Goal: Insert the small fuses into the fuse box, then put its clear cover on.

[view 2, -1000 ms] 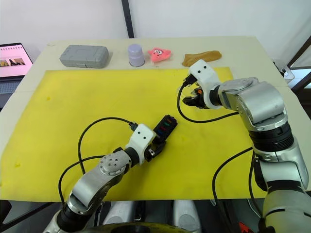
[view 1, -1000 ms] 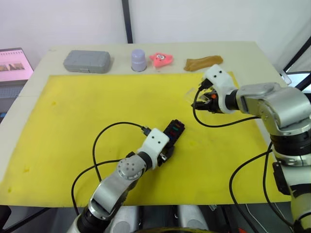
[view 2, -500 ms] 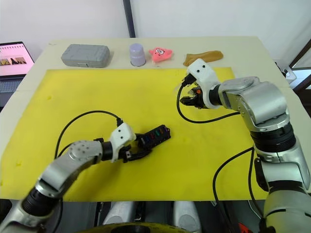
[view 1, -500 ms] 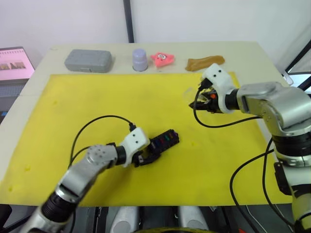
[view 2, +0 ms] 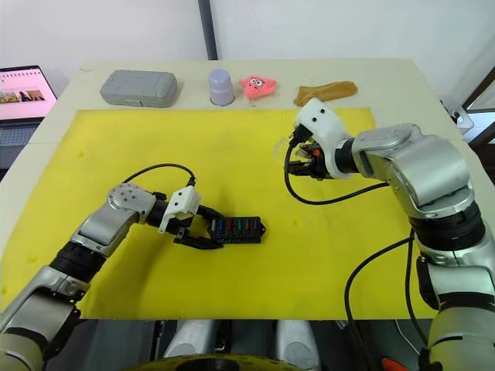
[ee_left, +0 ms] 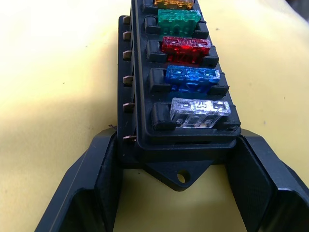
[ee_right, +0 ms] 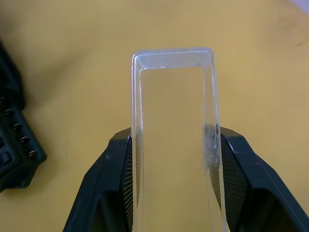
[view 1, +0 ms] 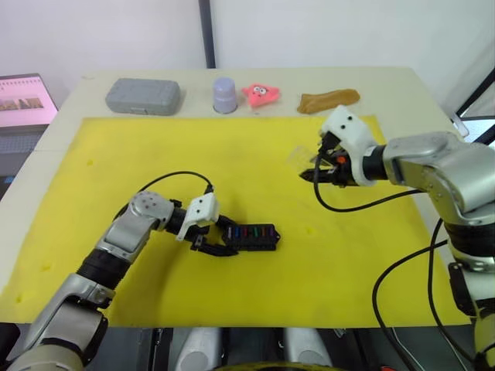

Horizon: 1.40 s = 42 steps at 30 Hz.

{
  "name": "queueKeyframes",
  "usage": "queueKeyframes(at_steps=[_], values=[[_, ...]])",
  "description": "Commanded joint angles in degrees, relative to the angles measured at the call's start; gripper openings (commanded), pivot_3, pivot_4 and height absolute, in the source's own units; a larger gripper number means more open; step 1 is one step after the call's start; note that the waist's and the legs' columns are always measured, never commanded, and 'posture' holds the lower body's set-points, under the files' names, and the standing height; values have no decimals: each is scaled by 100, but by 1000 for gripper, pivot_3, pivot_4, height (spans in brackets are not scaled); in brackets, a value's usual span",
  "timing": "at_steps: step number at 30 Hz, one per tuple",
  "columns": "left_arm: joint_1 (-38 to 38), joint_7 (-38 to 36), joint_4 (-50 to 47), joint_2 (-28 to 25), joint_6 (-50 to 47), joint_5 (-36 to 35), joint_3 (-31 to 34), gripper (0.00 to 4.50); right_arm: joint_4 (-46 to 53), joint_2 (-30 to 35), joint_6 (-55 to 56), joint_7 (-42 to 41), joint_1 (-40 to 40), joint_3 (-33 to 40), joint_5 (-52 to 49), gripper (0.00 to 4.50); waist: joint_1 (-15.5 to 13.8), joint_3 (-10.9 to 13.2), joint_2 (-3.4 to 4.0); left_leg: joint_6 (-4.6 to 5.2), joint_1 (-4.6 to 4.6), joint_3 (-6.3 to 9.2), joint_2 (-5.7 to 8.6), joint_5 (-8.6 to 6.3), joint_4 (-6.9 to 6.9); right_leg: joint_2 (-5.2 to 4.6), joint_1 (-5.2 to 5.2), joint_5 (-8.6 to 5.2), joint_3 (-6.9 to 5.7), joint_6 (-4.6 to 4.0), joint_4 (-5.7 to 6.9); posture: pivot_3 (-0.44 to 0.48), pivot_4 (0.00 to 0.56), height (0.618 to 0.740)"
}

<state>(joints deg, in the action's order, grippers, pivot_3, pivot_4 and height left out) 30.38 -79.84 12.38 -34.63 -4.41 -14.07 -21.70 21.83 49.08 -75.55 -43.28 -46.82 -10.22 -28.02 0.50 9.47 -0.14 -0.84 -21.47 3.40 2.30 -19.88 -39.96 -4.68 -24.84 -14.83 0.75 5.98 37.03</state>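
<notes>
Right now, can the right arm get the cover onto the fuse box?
Probably yes. The right gripper already holds the clear cover above the mat, and the fuse box top is open. The left gripper only brackets one end, fingers at the sides.

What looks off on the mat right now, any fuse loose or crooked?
Nothing stands out. The fuses seen in the fuse box sit level in their slots, the left claw grips the box's end, and the right claw holds the clear cover straight above the mat.
</notes>
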Motion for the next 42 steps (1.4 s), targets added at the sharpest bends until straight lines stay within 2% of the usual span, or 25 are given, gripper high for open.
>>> queueKeyframes(at_steps=[1, 3, 4, 9, 12, 19, 24, 27, 29, 30, 42], values=[[61, 140, 315, 1, 71, 476, -97, 3547, 376, 227, 161, -250, 71, 255, -215, 1689, -3, 0, 0, 1, 0, 1, 0, 0, 0, 0, 1, 0, 0, 0, 0, 0, 150, 740], [81, 214, 391, 17, 109, 553, -66, 4316, 461, 355, 303, -455, 138, 250, -320, 1689, 0, 0, 0, 6, 4, 1, 0, -3, -2, 0, 6, 0, -1, 0, 0, 0, 150, 740], [88, 271, 415, 19, 149, 621, -56, 4469, 484, 411, 339, -541, 153, 242, -373, 1689, 2, 0, 1, 7, 5, 1, 0, -3, -2, 1, 8, 0, -2, 1, 0, 0, 150, 740], [72, 285, 293, -45, 44, 627, 54, 4469, 574, 557, 452, -1055, 112, 187, -748, 1689, 9, 0, 1, 8, 8, 2, -1, -4, -2, 3, 9, 0, -2, 1, 2, 0, 150, 740], [-52, 461, 49, -95, -200, 539, 223, 4469, 723, 412, 336, -1304, -35, 12, -1059, 1689, 13, 0, 1, 8, 7, 2, -2, -4, -3, 2, 8, 0, -1, 1, 2, 0, 150, 740], [-477, 1023, -492, 17, -598, 445, 509, 4469, 833, -134, 247, -1161, -282, -819, -1016, 1689, 17, -1, 0, 8, 8, 6, -6, -4, -2, 3, 7, 0, -1, 1, 4, 0, 150, 740], [-571, 1212, -652, 100, -710, 469, 488, 4469, 652, -415, 329, -1067, -514, -1287, -796, 1689, -13, -1, 0, 7, 6, 6, -1, -4, -6, -2, 8, 0, -2, 1, 3, 0, 150, 740], [-606, 1228, -724, 98, -735, 462, 459, 3653, 566, -460, 379, -1085, -601, -1385, -726, 1689, -10, -1, 0, 7, 6, 6, 0, -4, -6, -3, 9, 0, -2, 1, 2, 0, 150, 740], [-630, 1213, -767, 61, -741, 471, 431, 2762, 536, -502, 353, -1101, -656, -1408, -728, 1689, 3, -1, 0, 7, 7, 6, 0, -4, -6, -2, 9, 0, -2, 1, 2, 0, 150, 740], [-635, 1215, -779, 49, -747, 479, 423, 2543, 530, -520, 339, -1112, -671, -1413, -725, 1689, 7, -1, 0, 7, 7, 6, -1, -4, -5, -2, 8, 0, -2, 1, 3, 0, 150, 740], [-486, 1205, -614, 144, -632, 483, 412, 2544, 294, -885, 451, -836, -954, -2164, -133, 1689, 0, -1, 0, 5, 6, 8, 1, -3, -5, -3, 7, 0, -3, 1, 3, 0, 150, 740]])
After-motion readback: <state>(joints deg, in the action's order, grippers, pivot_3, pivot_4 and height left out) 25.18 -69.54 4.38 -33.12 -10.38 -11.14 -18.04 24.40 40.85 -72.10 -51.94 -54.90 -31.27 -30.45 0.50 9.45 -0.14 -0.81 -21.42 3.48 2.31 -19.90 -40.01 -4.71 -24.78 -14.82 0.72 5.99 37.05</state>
